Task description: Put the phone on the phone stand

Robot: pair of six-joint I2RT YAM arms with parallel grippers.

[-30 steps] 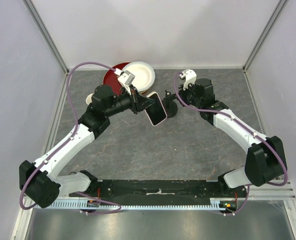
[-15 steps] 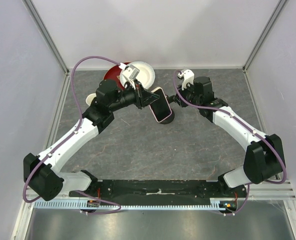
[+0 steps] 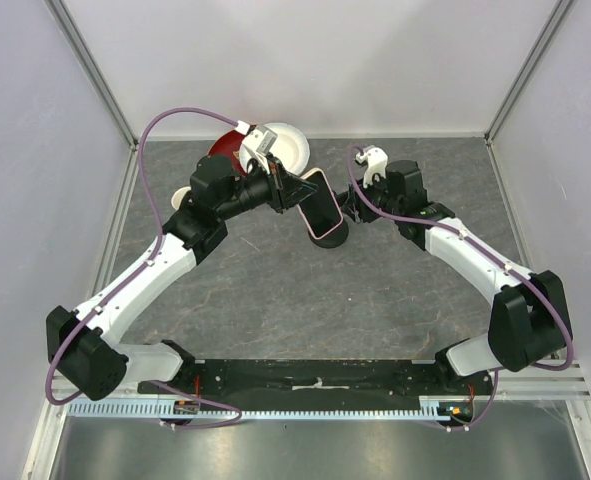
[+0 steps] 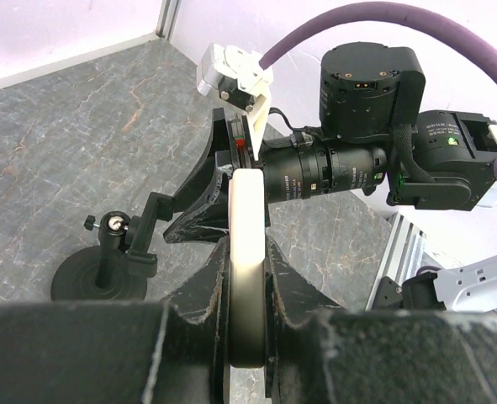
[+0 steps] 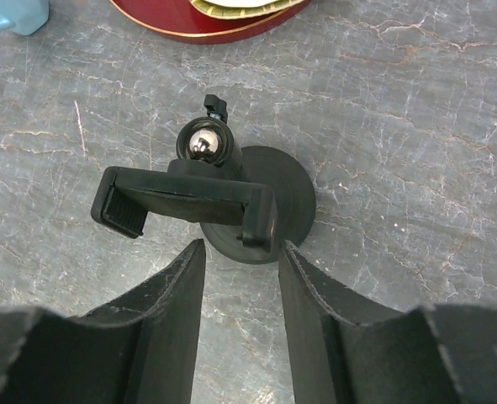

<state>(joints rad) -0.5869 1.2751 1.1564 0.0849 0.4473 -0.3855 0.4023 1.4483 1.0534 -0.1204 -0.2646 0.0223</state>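
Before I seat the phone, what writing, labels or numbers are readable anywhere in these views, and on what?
Nothing can be read outright.
On the black motor housing of the right arm: small white print, too blurred to read.
On the second housing beside it: white print, too small.
On the phone: dark screen, no text.
On the phone stand: no markings seen.

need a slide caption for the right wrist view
Open right end effector facing the black phone stand on the grey marbled table, a red plate beyond.
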